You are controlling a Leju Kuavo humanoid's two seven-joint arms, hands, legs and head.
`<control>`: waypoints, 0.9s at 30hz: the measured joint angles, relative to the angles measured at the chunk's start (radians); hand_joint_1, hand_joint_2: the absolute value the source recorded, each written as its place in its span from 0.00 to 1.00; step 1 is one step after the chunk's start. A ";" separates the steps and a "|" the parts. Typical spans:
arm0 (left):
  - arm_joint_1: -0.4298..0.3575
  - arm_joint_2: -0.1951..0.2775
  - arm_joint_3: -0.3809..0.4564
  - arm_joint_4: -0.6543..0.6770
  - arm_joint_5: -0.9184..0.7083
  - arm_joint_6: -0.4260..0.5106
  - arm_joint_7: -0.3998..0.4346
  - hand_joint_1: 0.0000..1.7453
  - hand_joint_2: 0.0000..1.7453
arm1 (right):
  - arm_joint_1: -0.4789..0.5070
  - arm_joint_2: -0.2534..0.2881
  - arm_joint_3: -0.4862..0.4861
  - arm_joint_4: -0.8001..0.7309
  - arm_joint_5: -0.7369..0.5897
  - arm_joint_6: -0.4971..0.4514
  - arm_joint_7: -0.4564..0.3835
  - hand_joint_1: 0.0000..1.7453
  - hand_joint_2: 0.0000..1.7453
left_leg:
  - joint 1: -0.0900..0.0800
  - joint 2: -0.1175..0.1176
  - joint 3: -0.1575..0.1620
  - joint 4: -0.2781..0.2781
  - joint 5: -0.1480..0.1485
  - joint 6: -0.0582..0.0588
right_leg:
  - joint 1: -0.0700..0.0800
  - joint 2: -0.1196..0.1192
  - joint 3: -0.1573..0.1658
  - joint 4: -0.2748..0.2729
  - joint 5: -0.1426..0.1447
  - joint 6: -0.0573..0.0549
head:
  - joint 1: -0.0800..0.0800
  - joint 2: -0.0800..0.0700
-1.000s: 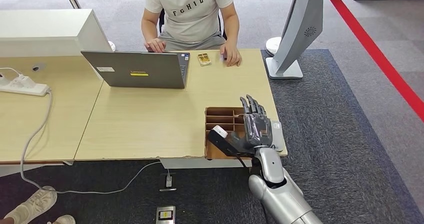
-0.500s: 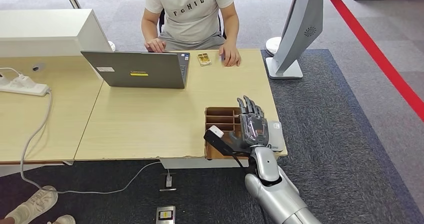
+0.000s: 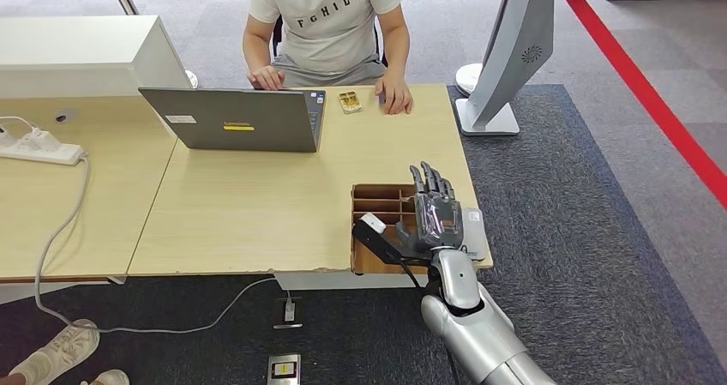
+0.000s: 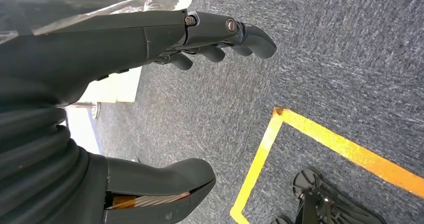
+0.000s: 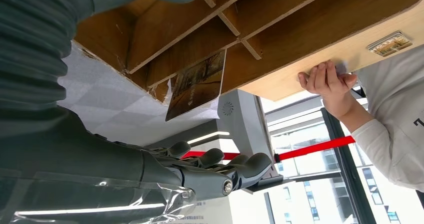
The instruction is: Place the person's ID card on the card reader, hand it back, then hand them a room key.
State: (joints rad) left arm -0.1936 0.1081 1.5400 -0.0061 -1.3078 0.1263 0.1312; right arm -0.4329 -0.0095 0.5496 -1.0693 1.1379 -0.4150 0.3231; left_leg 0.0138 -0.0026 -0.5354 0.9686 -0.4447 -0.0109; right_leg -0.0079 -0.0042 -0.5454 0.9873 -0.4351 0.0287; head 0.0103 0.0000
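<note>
**Right hand hovering flat over the wooden card organizer, small clear case lying at the far edge of the desk**

The robot's right hand (image 3: pixel 435 216) is hanging over the wooden divided organizer (image 3: pixel 377 203) at the near right corner of the desk (image 3: pixel 257 205), palm down, fingers stretched forward and apart, thumb jutting out toward the left. It is grasping nothing; the right wrist view is showing the fingers (image 5: pixel 235 171) spread in open air beside the organizer's compartments (image 5: pixel 200 29). A picture card (image 5: pixel 196 84) is standing tilted in one of the compartments nearest the fingers. Just beside the hand on its right side, a pale flat device (image 3: pixel 473 227) is lying on the desk corner; whether it is the card reader cannot be told.

A small clear case with gold-coloured contents is lying flat on the far edge of the desk, in front of the seated person (image 3: pixel 324 25), between the open laptop (image 3: pixel 233 119) and the person's hand (image 3: pixel 395 95), which is resting on the tabletop just beside it. In the right wrist view the same case (image 5: pixel 390 43) is showing as a small framed rectangle near the person's curled fingers (image 5: pixel 325 79). It is well apart from the robot's hand.

The left hand (image 4: pixel 165 104) is hanging over grey carpet (image 4: pixel 320 59) marked with a yellow line (image 4: pixel 345 149), fingers loosely extended, thumb apart, released and holding nothing.

A white power strip (image 3: pixel 39 147) is sitting on the neighbouring desk at the left, its cable trailing to the floor. A grey monitor stand (image 3: pixel 506 59) is standing on the carpet beyond the desk's right end.
</note>
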 joint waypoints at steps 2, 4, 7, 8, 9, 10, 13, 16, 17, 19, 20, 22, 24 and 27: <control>0.000 0.000 0.000 0.000 0.000 0.000 0.000 0.00 1.00 | 0.000 0.000 0.000 0.000 0.000 0.000 0.000 0.09 1.00 | 0.000 0.000 0.000 0.000 0.000 0.000 | 0.000 0.000 0.000 0.000 0.000 0.000 | 0.000 0.000; 0.000 0.000 0.000 0.000 0.000 0.000 0.000 0.00 1.00 | 0.000 0.000 0.000 0.001 0.000 0.000 0.000 0.09 1.00 | 0.000 0.000 0.000 0.000 0.000 0.000 | 0.000 0.000 0.000 0.000 0.000 0.000 | 0.000 0.000; 0.000 0.000 0.000 0.000 0.000 0.000 0.000 0.00 1.00 | -0.001 0.000 0.000 0.005 0.000 0.000 0.000 0.09 1.00 | 0.000 0.000 0.000 0.000 0.000 0.000 | 0.000 0.000 0.000 0.000 0.000 0.000 | 0.000 0.000; 0.000 0.000 0.000 0.000 0.000 0.000 0.000 0.00 1.00 | -0.002 0.000 0.000 0.006 0.000 0.000 0.000 0.09 1.00 | 0.000 0.000 0.000 0.000 0.000 0.000 | 0.000 0.000 0.000 0.000 0.000 0.000 | 0.000 0.000; 0.000 0.000 0.000 0.000 0.000 0.000 0.000 0.00 1.00 | -0.002 0.000 0.000 0.007 0.000 0.000 0.000 0.09 1.00 | 0.000 0.000 0.000 0.000 0.000 0.000 | 0.000 0.000 0.000 0.000 0.000 0.000 | 0.000 0.000; 0.000 0.000 0.000 0.000 0.000 0.000 0.000 0.00 1.00 | -0.003 0.000 0.000 0.008 0.000 0.000 0.000 0.09 1.00 | 0.000 0.000 0.000 0.000 0.000 0.000 | 0.000 0.000 0.000 0.000 0.000 0.000 | 0.000 0.000; 0.000 0.000 0.000 0.000 0.000 0.000 0.000 0.00 1.00 | -0.004 0.000 0.000 0.009 0.000 0.000 0.000 0.09 1.00 | 0.000 0.000 0.000 0.000 0.000 0.000 | 0.000 0.000 0.000 0.000 0.000 0.000 | 0.000 0.000; 0.000 0.000 0.000 0.000 0.000 0.000 0.000 0.00 1.00 | -0.004 0.000 0.000 0.009 0.000 0.000 0.000 0.09 1.00 | 0.000 0.000 0.000 0.000 0.000 0.000 | 0.000 0.000 0.000 0.000 0.000 0.000 | 0.000 0.000; 0.000 0.000 0.000 0.000 0.000 0.000 0.000 0.00 1.00 | -0.004 0.000 0.000 0.009 0.000 0.000 0.000 0.09 1.00 | 0.000 0.000 0.000 0.000 0.000 0.000 | 0.000 0.000 0.000 0.000 0.000 0.000 | 0.000 0.000; 0.000 0.000 0.000 0.000 0.000 0.000 0.000 0.00 1.00 | -0.004 0.000 0.000 0.010 0.000 0.000 0.000 0.09 1.00 | 0.000 0.000 0.000 0.000 0.000 0.000 | 0.000 0.000 0.000 0.000 0.000 0.000 | 0.000 0.000; 0.000 0.000 0.000 0.000 0.000 0.000 0.000 0.00 1.00 | -0.004 0.000 0.000 0.010 0.000 0.000 0.000 0.09 1.00 | 0.000 0.000 0.000 0.000 0.000 0.000 | 0.000 0.000 0.000 0.000 0.000 0.000 | 0.000 0.000; 0.000 0.000 0.000 0.000 0.000 0.000 0.000 0.00 1.00 | -0.004 0.000 0.000 0.010 0.000 0.000 0.000 0.09 1.00 | 0.000 0.000 0.000 0.000 0.000 0.000 | 0.000 0.000 0.000 0.000 0.000 0.000 | 0.000 0.000; 0.000 0.000 0.000 0.000 0.000 0.000 0.000 0.00 1.00 | -0.004 0.000 0.000 0.010 0.000 0.000 0.000 0.09 1.00 | 0.000 0.000 0.000 0.000 0.000 0.000 | 0.000 0.000 0.000 0.000 0.000 0.000 | 0.000 0.000; 0.000 -0.001 0.000 0.000 0.000 0.000 0.000 0.00 1.00 | -0.004 0.000 0.000 0.010 0.000 0.000 0.000 0.09 1.00 | 0.000 0.000 0.000 0.000 0.000 0.000 | 0.000 0.000 0.000 0.000 0.000 0.000 | 0.000 0.000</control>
State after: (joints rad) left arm -0.1935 0.1075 1.5400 -0.0061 -1.3077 0.1263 0.1312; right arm -0.4371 -0.0095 0.5496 -1.0595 1.1379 -0.4154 0.3231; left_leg 0.0138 -0.0026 -0.5354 0.9687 -0.4447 -0.0108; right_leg -0.0079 -0.0042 -0.5453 0.9873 -0.4351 0.0287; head 0.0103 0.0000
